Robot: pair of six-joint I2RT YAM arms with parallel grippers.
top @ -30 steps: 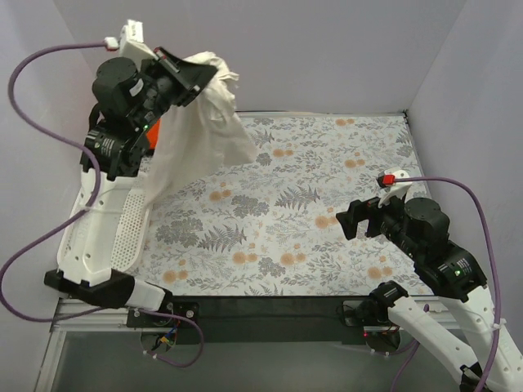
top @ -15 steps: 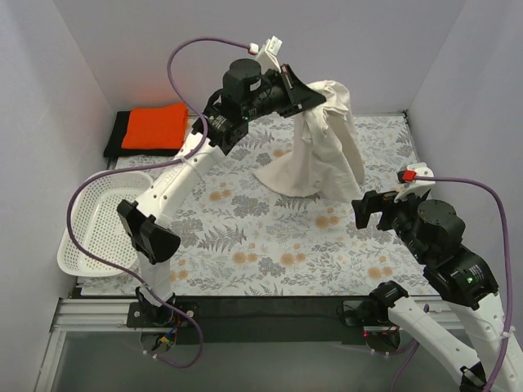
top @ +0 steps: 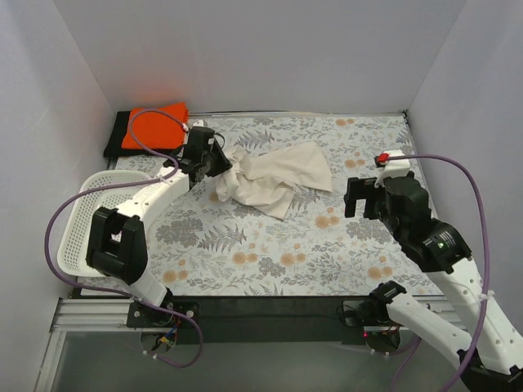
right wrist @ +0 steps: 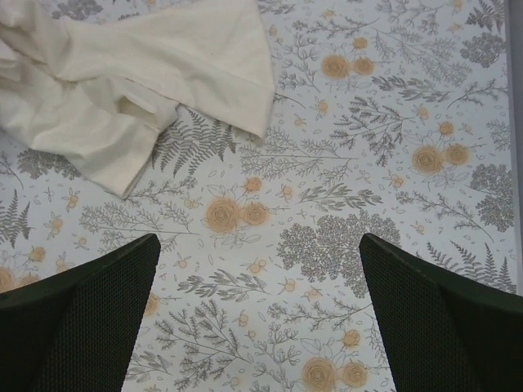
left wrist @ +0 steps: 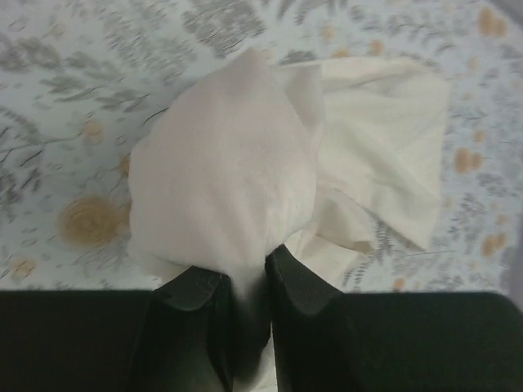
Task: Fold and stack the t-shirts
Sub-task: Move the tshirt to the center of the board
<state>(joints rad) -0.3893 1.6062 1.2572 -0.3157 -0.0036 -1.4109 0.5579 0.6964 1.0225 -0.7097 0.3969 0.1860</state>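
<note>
Cream t-shirt (top: 278, 180) lies crumpled on floral table (top: 327, 253), just 12 o'clock of centre; left gripper (top: 219, 163) pinches its bunched 9 o'clock end. At the shirt's 3 o'clock, right gripper (top: 359, 198) has its fingers spread wide, nothing between them. Orange t-shirt (top: 155, 126) sits atop black t-shirt (top: 115, 140) in the 10 o'clock corner

A robotics lab cell: plain white walls (top: 270, 57) around a floral-clothed table (top: 270, 245) on aluminium framing (top: 90, 313).

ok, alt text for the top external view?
The left hand grips one end of a crumpled cream t-shirt lying on the floral table; the right hand hangs open to its right, not touching it. A folded orange t-shirt on a black t-shirt sits in the far left corner, a white basket near the left edge.
</note>
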